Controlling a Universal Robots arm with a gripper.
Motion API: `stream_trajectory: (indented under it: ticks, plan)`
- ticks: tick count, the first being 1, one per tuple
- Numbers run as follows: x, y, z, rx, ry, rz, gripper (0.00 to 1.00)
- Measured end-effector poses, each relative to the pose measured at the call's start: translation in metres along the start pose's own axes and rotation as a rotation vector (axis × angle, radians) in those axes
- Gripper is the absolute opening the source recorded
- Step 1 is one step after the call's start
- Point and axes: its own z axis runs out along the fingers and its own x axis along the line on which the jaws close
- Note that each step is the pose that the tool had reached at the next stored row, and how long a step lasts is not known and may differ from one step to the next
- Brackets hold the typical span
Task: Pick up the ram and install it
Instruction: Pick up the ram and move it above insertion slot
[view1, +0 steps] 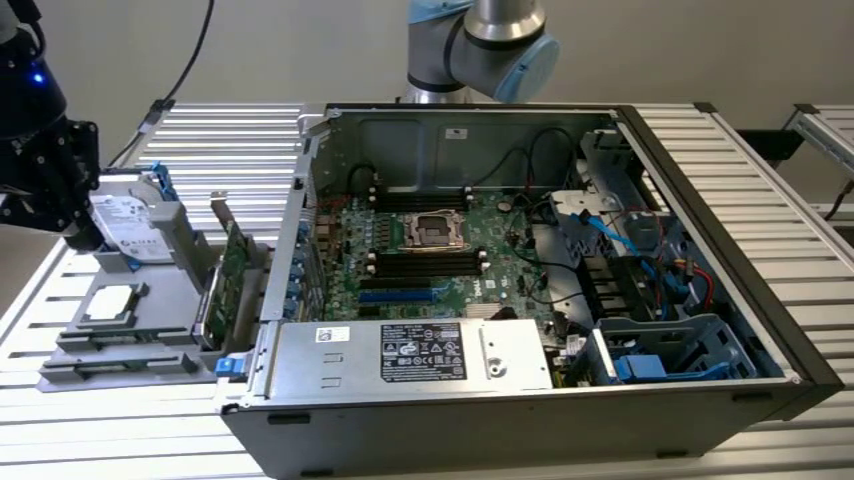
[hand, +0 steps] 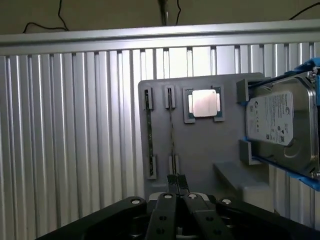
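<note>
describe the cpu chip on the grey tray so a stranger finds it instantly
Find the open black computer case; on the exterior view's left of it sits a grey parts tray. The square silver-topped processor chip lies in a recess on that tray. Unlike the larger silver hard drive in a blue frame beside it, it is far smaller.

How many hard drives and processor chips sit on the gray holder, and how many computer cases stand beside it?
Hard drive: 1
Processor chip: 1
Computer case: 1
Total: 3
</note>
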Motion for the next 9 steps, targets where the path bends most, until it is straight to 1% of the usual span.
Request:
stream_trajectory:
  ticks: [2,3,6,8,9]
  plan:
    - [0.0000,0.0002,0.0002,0.0015,0.0025,-0.035,0.11]
    - [0.0000,0.0001,0.0003,0.0020,0.0042,-0.041,0.11]
    - [0.0000,0.0001,0.0003,0.0020,0.0048,-0.041,0.12]
    - [0.0000,0.0001,0.0002,0.0018,0.0050,-0.041,0.23]
    - [0.0000,0.0001,0.0002,0.0018,0.0050,-0.041,0.23]
